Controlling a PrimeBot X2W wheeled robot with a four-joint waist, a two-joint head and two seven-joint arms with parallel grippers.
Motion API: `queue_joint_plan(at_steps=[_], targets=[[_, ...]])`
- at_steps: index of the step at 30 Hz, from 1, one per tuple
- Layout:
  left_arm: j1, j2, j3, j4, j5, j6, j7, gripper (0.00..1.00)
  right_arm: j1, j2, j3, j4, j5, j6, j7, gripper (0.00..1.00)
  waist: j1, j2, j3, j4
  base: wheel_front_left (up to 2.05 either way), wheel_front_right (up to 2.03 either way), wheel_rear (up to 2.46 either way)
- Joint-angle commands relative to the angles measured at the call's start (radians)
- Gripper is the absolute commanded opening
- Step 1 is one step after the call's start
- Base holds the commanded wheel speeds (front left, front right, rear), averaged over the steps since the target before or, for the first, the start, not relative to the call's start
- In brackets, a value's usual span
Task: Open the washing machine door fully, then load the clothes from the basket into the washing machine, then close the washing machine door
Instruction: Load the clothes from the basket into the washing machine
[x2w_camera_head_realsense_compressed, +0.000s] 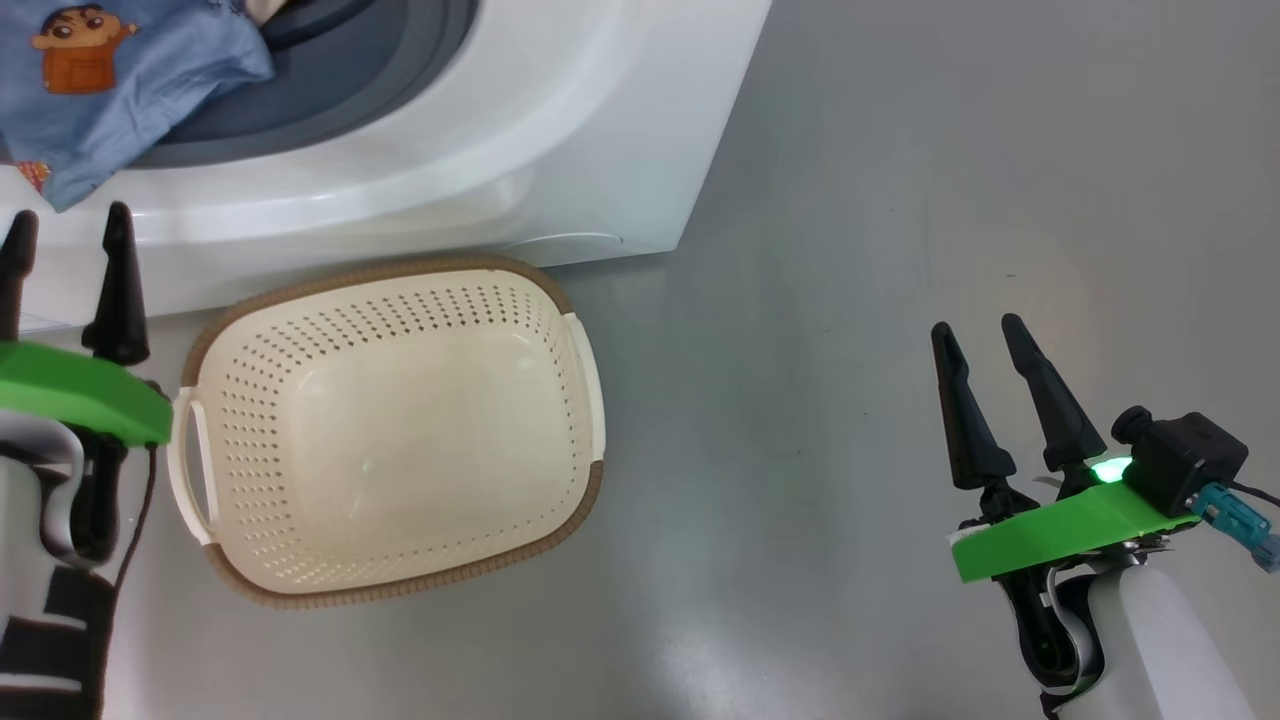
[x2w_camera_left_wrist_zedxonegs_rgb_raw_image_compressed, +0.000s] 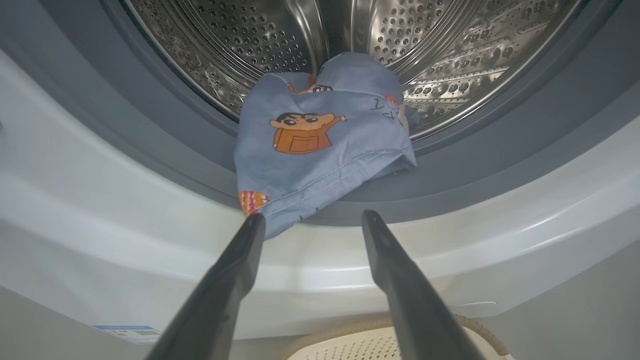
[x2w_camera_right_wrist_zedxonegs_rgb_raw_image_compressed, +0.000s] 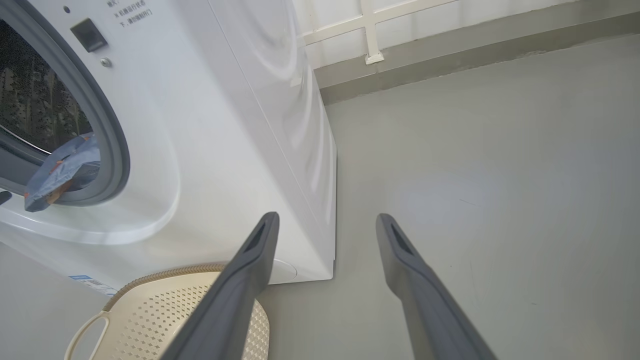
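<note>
head view, left pincer (x2w_camera_head_realsense_compressed: 68, 212): bottom-left of shot, fingers apart, nothing btw them, tips pointing at the white front of the washing machine (x2w_camera_head_realsense_compressed: 560, 150).
head view, right pincer (x2w_camera_head_realsense_compressed: 976, 325): lower right over bare grey floor (x2w_camera_head_realsense_compressed: 880, 200), released, fingers spread, well apart from everything else.
head view, basket (x2w_camera_head_realsense_compressed: 400, 268): on the floor right at the foot of the washing machine, btw the two pincers but way closer to the left one; cream inside showing.
head view, clothes (x2w_camera_head_realsense_compressed: 120, 80): top-left, light blue w/ an orange cartoon figure, draped over the grey-blue gasket (x2w_camera_head_realsense_compressed: 330, 100) and hanging onto the white front.
left wrist view, left pincer (x2w_camera_left_wrist_zedxonegs_rgb_raw_image_compressed: 312, 216): wide open, gripping nothing. One fingertip sits right at the hem of the clothes (x2w_camera_left_wrist_zedxonegs_rgb_raw_image_compressed: 320, 145), can't tell if it's touching.
left wrist view, clothes: part in the steel drum (x2w_camera_left_wrist_zedxonegs_rgb_raw_image_compressed: 225, 50), rest spilling out over the gasket lip.
left wrist view, misc: blue label (x2w_camera_left_wrist_zedxonegs_rgb_raw_image_compressed: 127, 332) low on the machine front, basket rim (x2w_camera_left_wrist_zedxonegs_rgb_raw_image_compressed: 475, 325) at the bottom edge.
right wrist view, right pincer (x2w_camera_right_wrist_zedxonegs_rgb_raw_image_compressed: 326, 216): released, nothing in it, aimed at the floor by the washing machine's front corner.
right wrist view, clothes (x2w_camera_right_wrist_zedxonegs_rgb_raw_image_compressed: 60, 170): poking out of the opening, far left.
right wrist view, basket (x2w_camera_right_wrist_zedxonegs_rgb_raw_image_compressed: 165, 305): bottom-left, just beside the machine's base, partly behind one finger.
</note>
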Motion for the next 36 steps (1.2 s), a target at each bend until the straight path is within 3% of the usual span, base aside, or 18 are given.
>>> queue_joint_plan(at_steps=[1, 17, 30, 31, 32, 33, 35, 36], targets=[[-0.028, 0.057, 0.024, -0.003, -0.008, -0.002, 0.002, 1.0, -0.001, 0.0, 0.023, -0.025, -0.02, 0.002, -0.005, 1.0, 0.0, 0.0, 0.003, -0.003, 0.0, 0.0, 0.0], [-0.186, 0.106, -0.01, 0.244, -0.032, -0.002, -0.017, 1.0, -0.009, 0.01, 0.023, -0.029, -0.02, 0.002, -0.005, 1.0, 0.0, 0.0, 0.022, -0.02, 0.0, 0.0, 0.0], [-0.281, 0.117, -0.087, 0.379, -0.115, -0.002, -0.037, 1.0, -0.014, 0.015, 0.028, -0.031, -0.02, 0.002, -0.005, 1.0, 0.0, 0.0, 0.028, -0.041, 0.0, 0.0, 0.0], [-0.285, 0.119, -0.093, 0.384, -0.121, -0.002, -0.039, 0.69, -0.013, 0.015, 0.027, -0.031, -0.02, 0.002, -0.005, 1.0, 0.0, 0.0, 0.028, -0.042, 0.0, 0.0, 0.0], [-0.288, 0.12, -0.099, 0.39, -0.127, -0.002, -0.04, 0.48, -0.012, 0.016, 0.027, -0.031, -0.02, 0.002, -0.005, 1.0, 0.0, 0.0, 0.028, -0.043, 0.0, 0.0, 0.0], [-0.291, 0.122, -0.104, 0.395, -0.132, -0.002, -0.041, 0.36, -0.012, 0.016, 0.027, -0.031, -0.02, 0.002, -0.005, 1.0, 0.0, 0.0, 0.028, -0.044, 0.0, 0.0, 0.0], [-0.297, 0.125, -0.115, 0.403, -0.14, -0.002, -0.044, 0.0, -0.012, 0.018, 0.026, -0.032, -0.021, 0.002, -0.005, 1.0, 0.0, 0.0, 0.028, -0.046, 0.0, 0.0, 0.0], [-0.299, 0.125, -0.12, 0.406, -0.143, -0.002, -0.045, 0.0, -0.012, 0.018, 0.026, -0.032, -0.021, 0.002, -0.005, 1.0, 0.0, 0.0, 0.028, -0.046, 0.0, 0.0, 0.0]])
